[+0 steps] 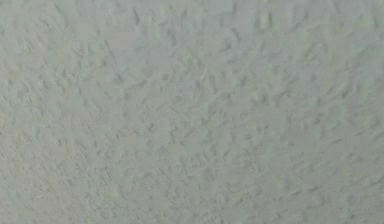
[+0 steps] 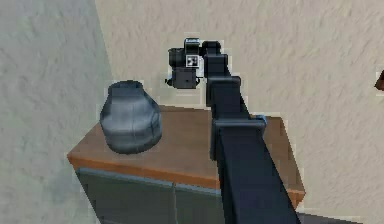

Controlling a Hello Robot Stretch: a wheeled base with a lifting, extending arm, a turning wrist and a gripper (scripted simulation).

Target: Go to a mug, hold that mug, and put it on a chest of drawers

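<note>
Ahead of us we see a pale, rough-textured plaster wall (image 1: pixel 190 110). In the arm side view, the dark square-barred arm (image 2: pixel 240 140) reaches over a wood-topped, grey-fronted chest of drawers (image 2: pixel 182 140). A blue-grey rounded ceramic pot (image 2: pixel 130 118) stands on the chest's left end. The dark two-fingered gripper (image 2: pixel 172 74) shows against the wall beyond; we cannot tell how its fingers stand or whether it holds anything

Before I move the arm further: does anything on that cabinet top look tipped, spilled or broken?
Nothing stands out. The grey-blue jar stands upright on the wooden-topped cabinet, with nothing spilled around it.
</note>
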